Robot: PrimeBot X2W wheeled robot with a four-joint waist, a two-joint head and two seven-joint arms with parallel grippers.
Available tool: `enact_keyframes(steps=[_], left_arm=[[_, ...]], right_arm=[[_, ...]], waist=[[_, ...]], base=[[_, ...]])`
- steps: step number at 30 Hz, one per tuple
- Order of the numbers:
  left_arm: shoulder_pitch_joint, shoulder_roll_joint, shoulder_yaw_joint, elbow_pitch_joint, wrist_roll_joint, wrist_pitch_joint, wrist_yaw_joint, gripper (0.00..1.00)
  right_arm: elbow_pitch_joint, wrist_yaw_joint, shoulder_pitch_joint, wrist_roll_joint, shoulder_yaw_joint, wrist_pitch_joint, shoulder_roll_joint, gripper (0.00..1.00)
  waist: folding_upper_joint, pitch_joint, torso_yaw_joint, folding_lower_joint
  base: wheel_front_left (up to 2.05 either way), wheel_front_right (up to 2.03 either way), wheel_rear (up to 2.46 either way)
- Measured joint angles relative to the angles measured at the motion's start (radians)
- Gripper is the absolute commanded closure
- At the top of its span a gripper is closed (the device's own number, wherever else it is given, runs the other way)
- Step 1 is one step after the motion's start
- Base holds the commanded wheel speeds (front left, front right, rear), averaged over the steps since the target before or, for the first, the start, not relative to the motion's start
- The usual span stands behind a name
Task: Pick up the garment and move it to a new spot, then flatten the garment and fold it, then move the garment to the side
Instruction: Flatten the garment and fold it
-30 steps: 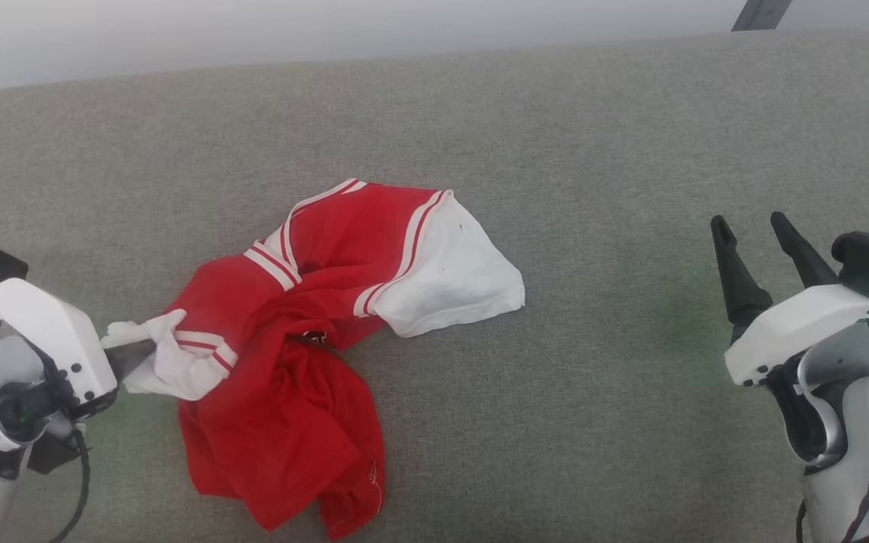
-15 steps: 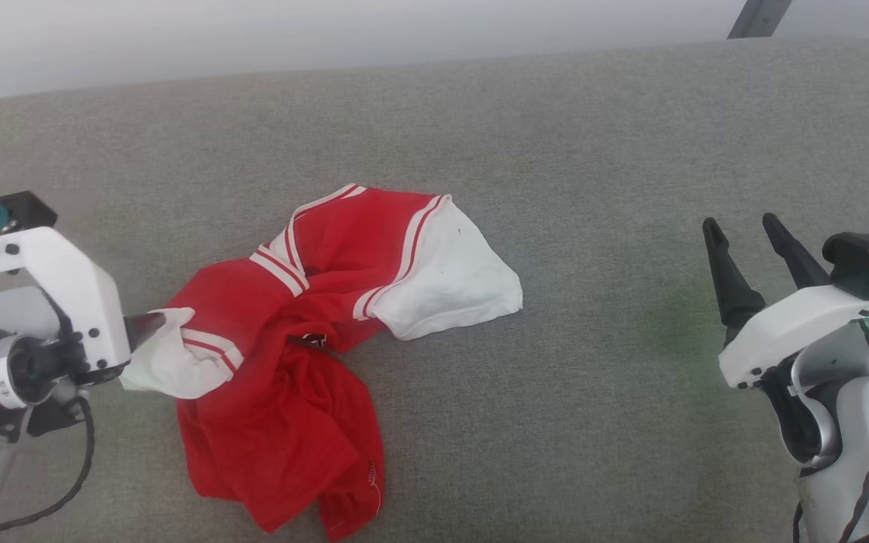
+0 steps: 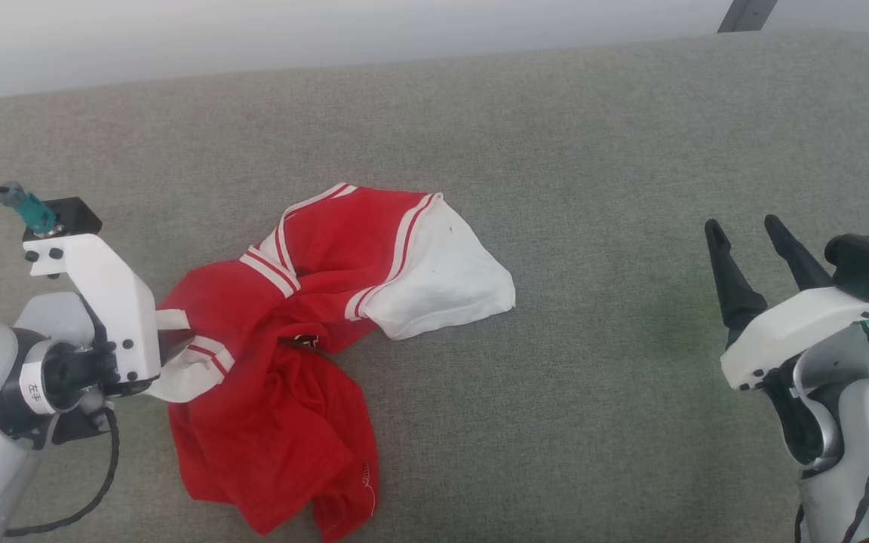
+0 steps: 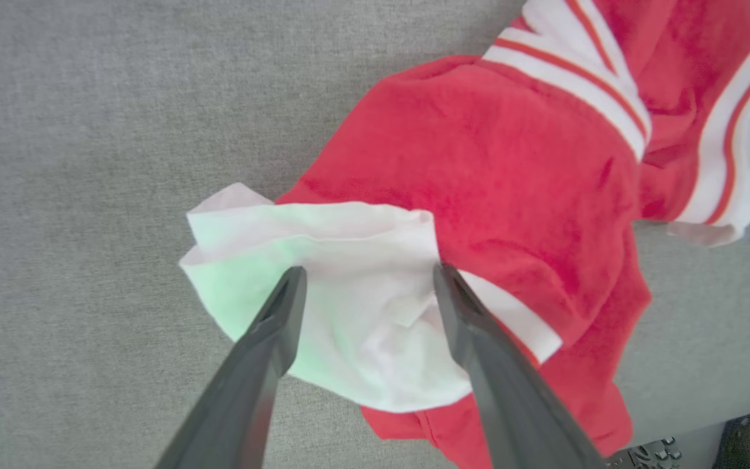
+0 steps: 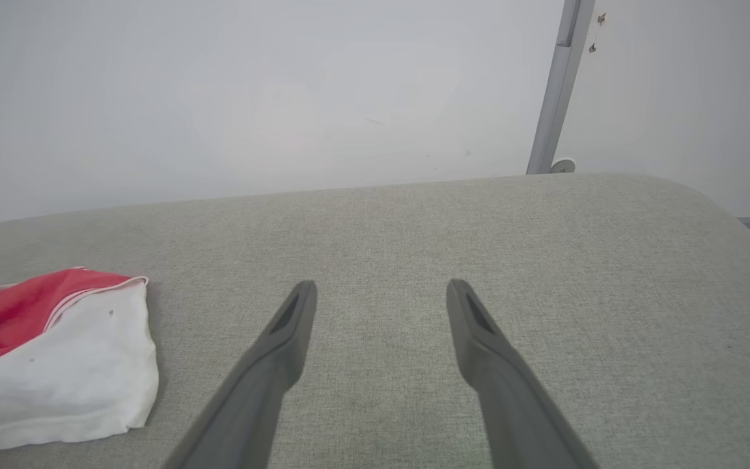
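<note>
**Left arm is not holding the sleeve**

Grey woven fabric surface (image 3: 555,151): unchanged. Red jersey-style garment with white sleeves (image 3: 291,362) lies crumpled at centre-left, barely shifted. Left gripper (image 4: 365,277) was already open by the white sleeve (image 4: 362,345) a second ago. Its jaws now stand wide apart, straddling the sleeve and holding nothing. Right gripper (image 3: 742,224) is wide open, empty, well apart. Relocation looks unfinished. Flattening not started.

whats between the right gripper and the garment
The stretch between the right gripper and the garment is bare grey cushion, seen in the head view.
</note>
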Motion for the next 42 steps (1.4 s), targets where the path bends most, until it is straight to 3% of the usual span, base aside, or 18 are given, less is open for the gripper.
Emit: enact_keyframes(steps=[13, 14, 16, 22, 34, 42], left_arm=[[-0.004, 0.001, -0.032, -0.03, 0.019, 0.017, 0.002, 0.0], [-0.005, 0.002, -0.035, -0.029, 0.023, 0.017, -0.002, 0.14], [-0.005, 0.0, -0.034, -0.024, 0.023, 0.015, -0.002, 1.0], [-0.008, 0.004, -0.04, 0.0, 0.037, -0.007, -0.03, 1.0], [-0.023, 0.033, 0.046, 0.06, 0.07, -0.143, 0.03, 1.0], [-0.022, 0.053, 0.12, 0.198, 0.076, -0.263, 0.053, 1.0]], right_arm=[[0.0, 0.0, 0.0, 0.0, -0.003, 0.0, 0.0, 0.0], [0.0, 0.0, 0.0, 0.0, -0.002, 0.0, 0.0, 0.0], [0.0, 0.0, 0.0, 0.0, -0.001, 0.0, 0.0, 0.0], [0.005, 0.0, -0.001, 0.0, -0.001, -0.001, 0.0, 0.0], [0.002, 0.0, 0.0, -0.001, -0.015, -0.001, -0.001, 0.0], [-0.009, 0.0, -0.001, -0.002, -0.012, 0.003, -0.003, 0.0]], waist=[[0.0, 0.002, 0.002, 0.0], [0.0, 0.002, 0.002, 0.0], [0.0, 0.003, 0.003, 0.0], [0.0, 0.003, 0.002, 0.0], [0.0, 0.001, 0.014, 0.0], [0.0, 0.011, 0.017, -0.0001]], base=[[0.0, 0.0, 0.0], [0.0, 0.0, 0.0], [0.0, 0.0, 0.0], [0.0, 0.0, 0.0], [0.0, 0.0, 0.0], [0.0, 0.0, 0.0]])
